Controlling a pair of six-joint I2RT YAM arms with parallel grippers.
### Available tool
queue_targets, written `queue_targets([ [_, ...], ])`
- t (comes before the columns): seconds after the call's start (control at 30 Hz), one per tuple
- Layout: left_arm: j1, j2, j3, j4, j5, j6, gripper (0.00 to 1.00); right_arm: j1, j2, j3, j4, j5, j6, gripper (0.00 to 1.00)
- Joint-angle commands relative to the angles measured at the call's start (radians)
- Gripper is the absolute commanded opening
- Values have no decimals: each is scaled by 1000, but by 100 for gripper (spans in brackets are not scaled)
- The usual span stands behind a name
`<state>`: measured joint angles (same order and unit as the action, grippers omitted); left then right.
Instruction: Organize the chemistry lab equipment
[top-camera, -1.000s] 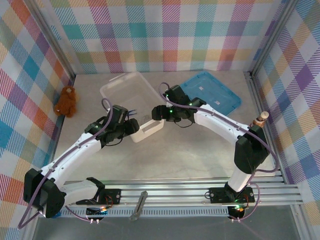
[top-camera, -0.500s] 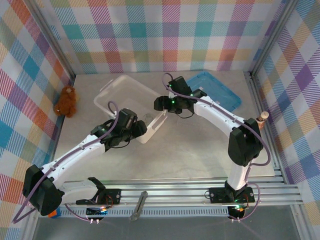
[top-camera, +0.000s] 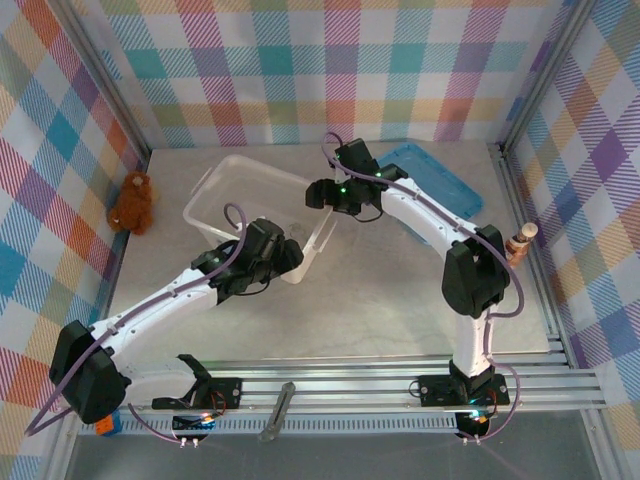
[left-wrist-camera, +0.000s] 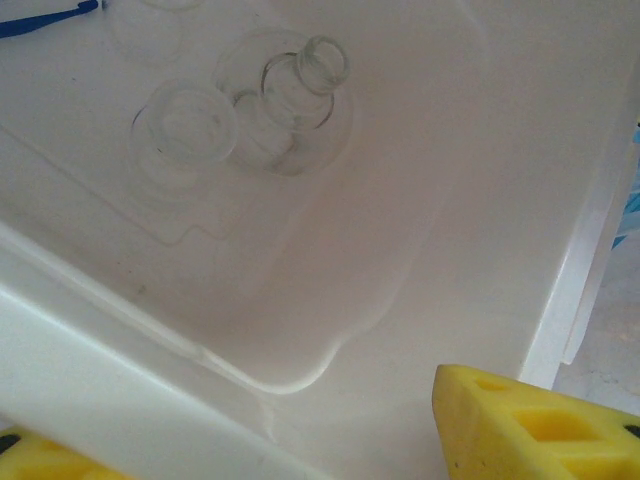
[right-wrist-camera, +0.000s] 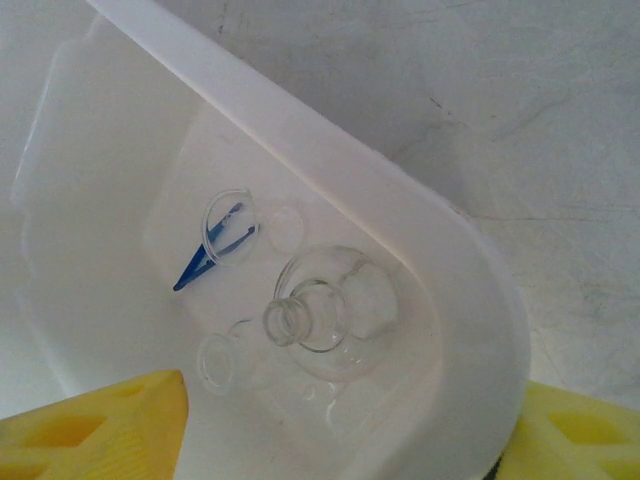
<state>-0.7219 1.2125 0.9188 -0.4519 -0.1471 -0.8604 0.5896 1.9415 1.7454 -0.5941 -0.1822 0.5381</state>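
Plainly, our left gripper (left-wrist-camera: 250, 425) stands with its fingers parted astride the clear bin's (top-camera: 215, 180) near wall. Our right gripper (right-wrist-camera: 350, 400) is parted too, astride a rounded corner. By that corner, inside the bin, lie the round flask (right-wrist-camera: 320, 315), beakers (left-wrist-camera: 185, 125) and tweezers (right-wrist-camera: 205, 255). The left arm (top-camera: 160, 300) stretches diagonally, while the right arm (top-camera: 430, 215) bends at the elbow, reaching left.

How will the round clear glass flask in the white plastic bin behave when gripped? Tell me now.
Likely fragile: the round clear glass flask looks thin-walled. Probably slippery, being smooth glass. Its bulbous body may roll if nudged.
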Motion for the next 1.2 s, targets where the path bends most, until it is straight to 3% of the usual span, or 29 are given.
queue_targets([
  [0.0,-51,53,0,36,90,52,62,2,7,81,61,-79,-34,73],
  [0.4,-112,125,32,105,97,13,64,-15,129,298,-47,-120,-70,73],
  [0.63,-121,72,-3,111,54,-5,71,-27,169,331,-60,-144,-63,73],
  [0.83,-117,49,34,65,-6,40,72,-28,183,357,-72,-151,-61,73],
  [1.17,-97,66,70,66,4,80,73,-31,191,404,-105,-138,-67,73],
])
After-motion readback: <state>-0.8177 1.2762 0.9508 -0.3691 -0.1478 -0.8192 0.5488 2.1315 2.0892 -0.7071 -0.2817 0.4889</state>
